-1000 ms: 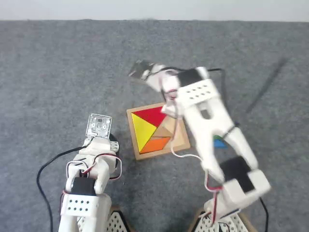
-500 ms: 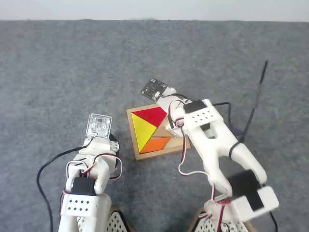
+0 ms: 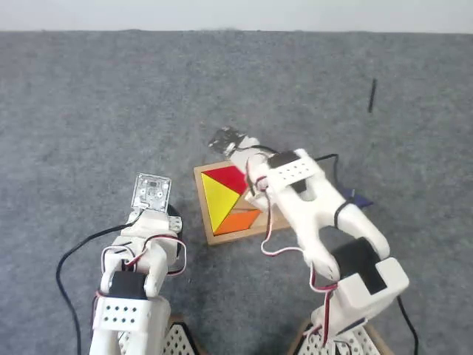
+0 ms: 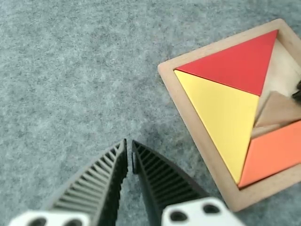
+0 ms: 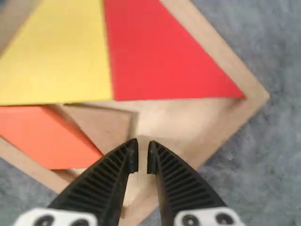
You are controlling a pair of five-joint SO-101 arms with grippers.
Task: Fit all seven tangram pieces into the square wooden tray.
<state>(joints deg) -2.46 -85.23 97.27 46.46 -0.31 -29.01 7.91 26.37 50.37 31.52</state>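
The square wooden tray (image 3: 201,203) lies mid-table with a red triangle (image 3: 230,177), a yellow triangle (image 3: 216,196) and an orange piece (image 3: 238,220) in it. A brown wooden triangle (image 5: 101,125) sits beside the orange piece (image 5: 44,136). My right arm (image 3: 295,177) hangs over the tray's right half. Its gripper (image 5: 141,148) is shut on nothing, just above bare tray floor next to the brown triangle. My left gripper (image 4: 129,143) is shut above the carpet, left of the tray (image 4: 205,141). A dark blue piece (image 3: 360,197) peeks out right of the right arm.
Grey carpet covers the whole table. A bit of the right arm's black cable shows far back on the right. The left arm (image 3: 144,244) stands at the near left, with open carpet between it and the tray.
The right arm has swung back from beyond the tray's far corner and now hangs lower over the tray's right half. The left arm has not moved.
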